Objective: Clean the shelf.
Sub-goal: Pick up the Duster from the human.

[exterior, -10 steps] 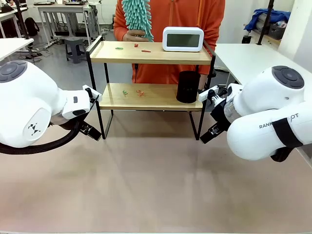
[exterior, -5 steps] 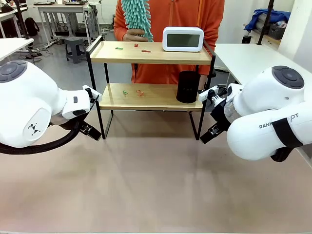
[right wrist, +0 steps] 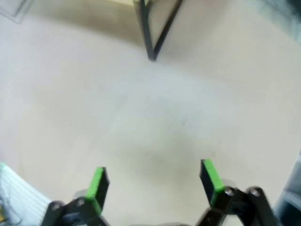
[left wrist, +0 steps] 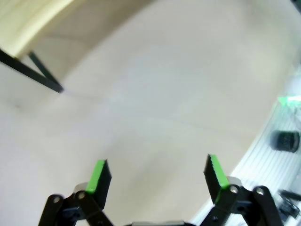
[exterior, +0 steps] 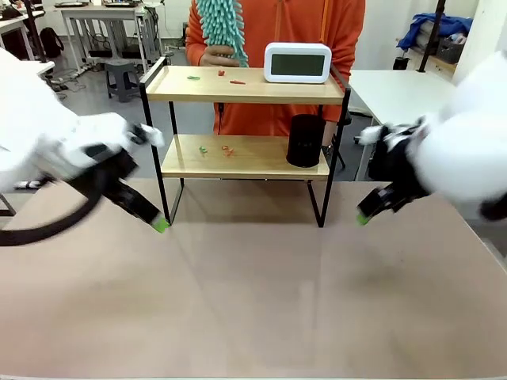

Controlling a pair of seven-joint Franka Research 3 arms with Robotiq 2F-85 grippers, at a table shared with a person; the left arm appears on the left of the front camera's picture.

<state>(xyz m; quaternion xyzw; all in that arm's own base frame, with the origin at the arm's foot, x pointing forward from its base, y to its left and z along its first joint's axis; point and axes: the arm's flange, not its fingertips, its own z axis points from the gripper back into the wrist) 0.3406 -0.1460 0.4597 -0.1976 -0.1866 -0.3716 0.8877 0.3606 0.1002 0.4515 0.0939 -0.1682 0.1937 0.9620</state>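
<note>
Teal duster (exterior: 222,28) beyond shelf (exterior: 245,85), front view.

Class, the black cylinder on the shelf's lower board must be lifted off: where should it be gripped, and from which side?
Probably the black cylinder at mid-height, across its round upright wall, coming level from the robot's side. The upper board of the shelf sits close above it, ruling out a top-down approach.

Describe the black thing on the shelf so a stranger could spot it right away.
Find the two-tier shelf at the table's far side. At the right end of its lower board stands a black cylinder. It is dark and upright; the clock above is white, the scraps beside it tiny and coloured.
</note>
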